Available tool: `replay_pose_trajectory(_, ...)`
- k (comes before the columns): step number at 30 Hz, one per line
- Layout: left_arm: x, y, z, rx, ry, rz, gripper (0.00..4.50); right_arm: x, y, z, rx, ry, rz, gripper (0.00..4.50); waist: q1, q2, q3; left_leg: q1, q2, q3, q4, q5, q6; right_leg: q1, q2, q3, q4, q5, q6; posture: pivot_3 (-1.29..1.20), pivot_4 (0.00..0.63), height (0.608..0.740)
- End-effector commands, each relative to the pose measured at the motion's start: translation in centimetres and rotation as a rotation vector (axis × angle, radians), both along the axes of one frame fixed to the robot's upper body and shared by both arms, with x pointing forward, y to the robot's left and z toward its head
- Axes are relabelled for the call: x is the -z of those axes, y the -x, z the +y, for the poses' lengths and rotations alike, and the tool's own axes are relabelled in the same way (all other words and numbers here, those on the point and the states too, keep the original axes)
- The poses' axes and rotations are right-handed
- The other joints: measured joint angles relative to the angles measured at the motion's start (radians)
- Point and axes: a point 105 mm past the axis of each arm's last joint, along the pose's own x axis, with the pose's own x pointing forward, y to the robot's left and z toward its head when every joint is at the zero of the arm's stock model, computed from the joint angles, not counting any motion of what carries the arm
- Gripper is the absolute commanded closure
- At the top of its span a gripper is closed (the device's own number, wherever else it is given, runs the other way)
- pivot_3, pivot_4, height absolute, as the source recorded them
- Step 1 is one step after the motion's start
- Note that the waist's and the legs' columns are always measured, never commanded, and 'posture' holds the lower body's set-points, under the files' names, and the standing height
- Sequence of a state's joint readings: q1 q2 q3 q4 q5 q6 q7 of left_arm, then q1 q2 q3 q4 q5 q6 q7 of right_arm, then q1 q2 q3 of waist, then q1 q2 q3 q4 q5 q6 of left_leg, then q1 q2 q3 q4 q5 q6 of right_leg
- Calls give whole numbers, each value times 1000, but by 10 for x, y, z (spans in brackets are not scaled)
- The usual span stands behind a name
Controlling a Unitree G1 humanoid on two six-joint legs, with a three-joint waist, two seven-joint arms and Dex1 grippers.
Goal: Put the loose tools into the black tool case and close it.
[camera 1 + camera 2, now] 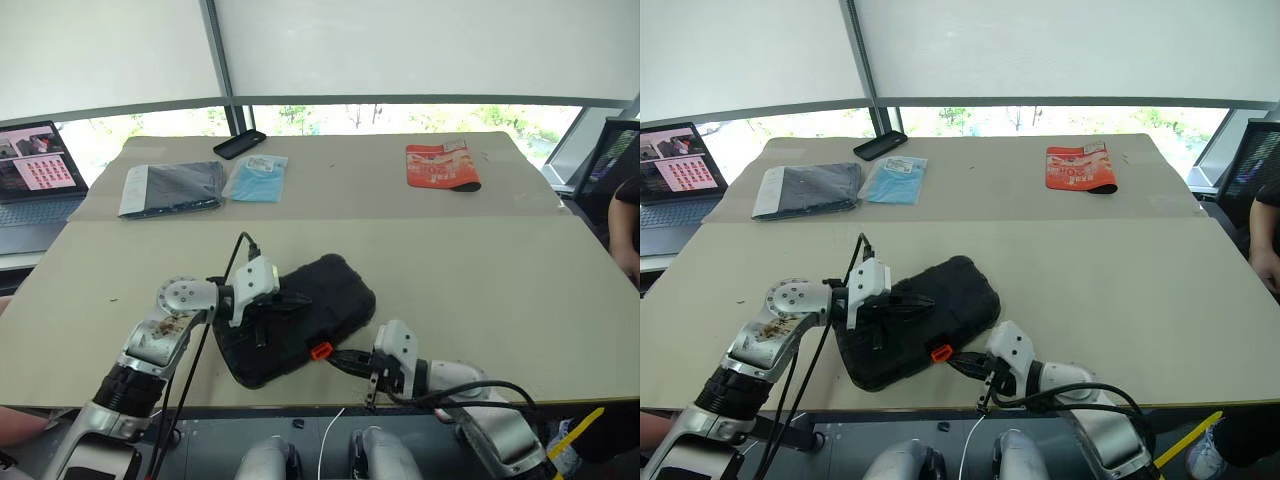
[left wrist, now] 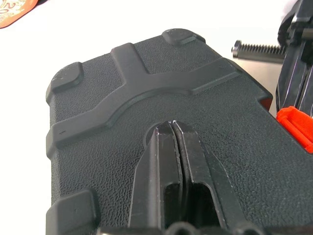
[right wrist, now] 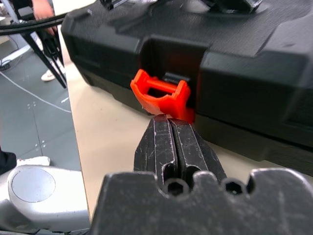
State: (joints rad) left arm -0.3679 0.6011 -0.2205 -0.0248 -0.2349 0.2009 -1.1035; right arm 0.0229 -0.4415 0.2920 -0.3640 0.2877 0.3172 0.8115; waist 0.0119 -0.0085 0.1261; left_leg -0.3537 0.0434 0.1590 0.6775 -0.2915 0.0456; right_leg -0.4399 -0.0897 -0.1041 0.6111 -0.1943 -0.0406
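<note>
Take the black tool case (image 1: 295, 318) as your landmark: it lies with its lid shut near the front edge of the tabletop (image 1: 480, 270), set at a slant.

Farthest left of the case, off the tabletop's edge, you see an open laptop (image 1: 35, 170). Behind the case and to its left lie a grey packet (image 1: 172, 188), then a pale blue packet (image 1: 257, 178), with a black phone (image 1: 240, 144) beyond them at the far edge.

Left pincer (image 1: 283, 303) — its two fingers pressed together with nothing between them — rests on the case's textured lid, reaching in from the case's left end. The left wrist view shows the fingertips (image 2: 171, 128) on the lid just before a raised curved rib.

On the case's front wall sits the small orange latch (image 1: 320, 350). Right pincer (image 3: 168, 120) — fingers likewise together, gripping nothing — has its tips against the latch's lower edge; in the right wrist view the latch stands tilted out from the wall.

Behind the case and to its right lies an orange pouch (image 1: 441, 166), well apart.
</note>
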Motion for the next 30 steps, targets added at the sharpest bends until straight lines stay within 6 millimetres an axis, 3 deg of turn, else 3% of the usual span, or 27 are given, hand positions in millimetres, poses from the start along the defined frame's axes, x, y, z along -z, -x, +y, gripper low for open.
replay_pose_trajectory(1,56,13,8,-42,-113,206,4403,-39,-7,3,-29,-85,-134,4500,0,0,0,0,0,0,0,0,0,0,0,0,0,0,0,0,150,740)
replay_pose_trajectory(10,57,11,7,-47,-110,210,4403,-41,-8,12,-84,-100,-103,4500,5,2,0,0,0,-2,-2,0,0,0,0,-2,-2,0,0,0,150,740)
replay_pose_trajectory(15,42,8,11,-86,-9,185,4403,-41,-7,-6,-91,-52,-92,4500,9,3,-1,-2,-1,-2,-3,0,0,0,-1,-3,-5,-1,0,0,150,740)
replay_pose_trajectory(19,11,9,25,-83,150,125,3472,-50,-2,-31,-78,-7,-102,4500,3,3,0,-10,-1,-2,-3,-1,1,-2,-1,-3,-7,0,1,0,150,740)
replay_pose_trajectory(20,2,10,32,-92,182,108,2971,-53,-1,-39,-62,0,-105,4213,0,2,0,-14,-1,-2,-3,-1,2,-5,-1,-4,-7,0,2,0,150,740)
replay_pose_trajectory(22,-13,11,47,-123,220,69,2394,-56,1,-52,-27,22,-120,3781,-4,-2,2,-17,-1,-2,-3,1,3,-10,1,-3,-5,3,6,0,150,740)
replay_pose_trajectory(24,-24,13,63,-157,235,38,1588,-57,2,-67,10,56,-138,3045,-3,-4,5,-20,0,-2,-3,3,6,-16,2,-3,-1,0,2,0,150,740)
replay_pose_trajectory(28,-24,22,106,-258,154,4,183,-48,2,-101,79,155,-183,1637,-3,-10,11,-22,3,-2,-3,2,1,-18,7,-3,-1,-2,-2,0,150,740)
replay_pose_trajectory(30,-21,29,120,-285,122,4,0,-44,0,-114,101,191,-207,956,0,-11,14,-22,4,-2,-3,0,0,-18,9,-3,-2,-3,-2,0,150,740)
